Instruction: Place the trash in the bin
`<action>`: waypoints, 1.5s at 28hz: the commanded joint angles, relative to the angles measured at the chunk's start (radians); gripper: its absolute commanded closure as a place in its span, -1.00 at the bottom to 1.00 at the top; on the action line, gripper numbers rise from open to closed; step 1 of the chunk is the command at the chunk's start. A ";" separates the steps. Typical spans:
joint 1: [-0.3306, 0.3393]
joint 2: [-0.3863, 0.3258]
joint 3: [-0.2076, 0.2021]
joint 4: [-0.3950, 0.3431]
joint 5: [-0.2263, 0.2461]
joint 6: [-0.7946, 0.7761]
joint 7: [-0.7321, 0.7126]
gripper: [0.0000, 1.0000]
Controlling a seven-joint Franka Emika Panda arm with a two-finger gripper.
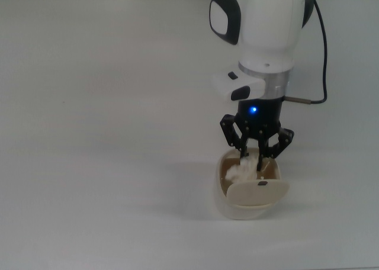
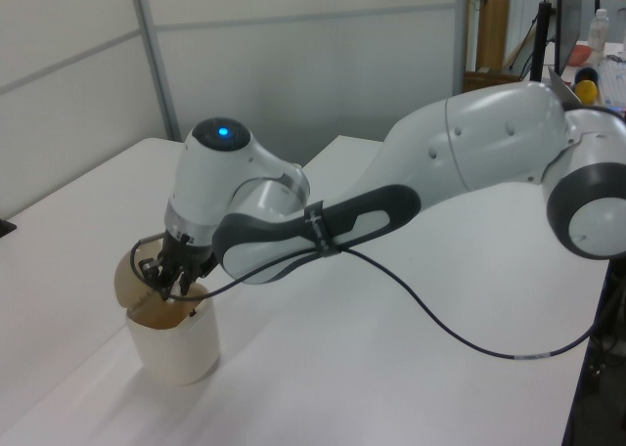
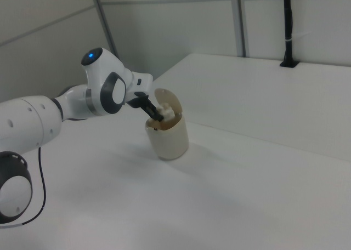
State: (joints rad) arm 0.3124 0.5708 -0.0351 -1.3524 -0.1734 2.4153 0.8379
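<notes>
Fingers (image 1: 243, 147) spread apart; trash (image 1: 243, 170) sits just below and between them, inside the bin (image 1: 220, 194) mouth, flap tipped back.
</notes>
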 commanded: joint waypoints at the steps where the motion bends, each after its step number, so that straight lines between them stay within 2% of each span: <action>1: 0.005 0.008 -0.003 0.036 -0.024 -0.001 0.029 -1.00; 6: 0.005 -0.020 -0.002 0.032 -0.017 -0.019 0.024 -1.00; 11: -0.010 -0.121 0.000 -0.017 0.011 -0.232 -0.055 -1.00; 14: -0.044 -0.178 -0.011 -0.022 0.142 -0.421 -0.242 -1.00; 17: -0.088 -0.224 -0.015 -0.022 0.212 -0.563 -0.408 -1.00; 19: -0.131 -0.268 -0.015 -0.022 0.219 -0.704 -0.528 -1.00; 24: -0.208 -0.339 -0.019 -0.024 0.213 -0.863 -0.727 -1.00; 29: -0.297 -0.348 -0.025 -0.024 0.207 -0.892 -0.861 -1.00; 35: -0.366 -0.344 -0.025 -0.042 0.184 -0.890 -0.937 -1.00; 42: -0.401 -0.354 -0.038 -0.031 0.181 -0.892 -0.942 -1.00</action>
State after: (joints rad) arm -0.0779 0.2424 -0.0592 -1.3694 0.0170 1.5245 -0.0780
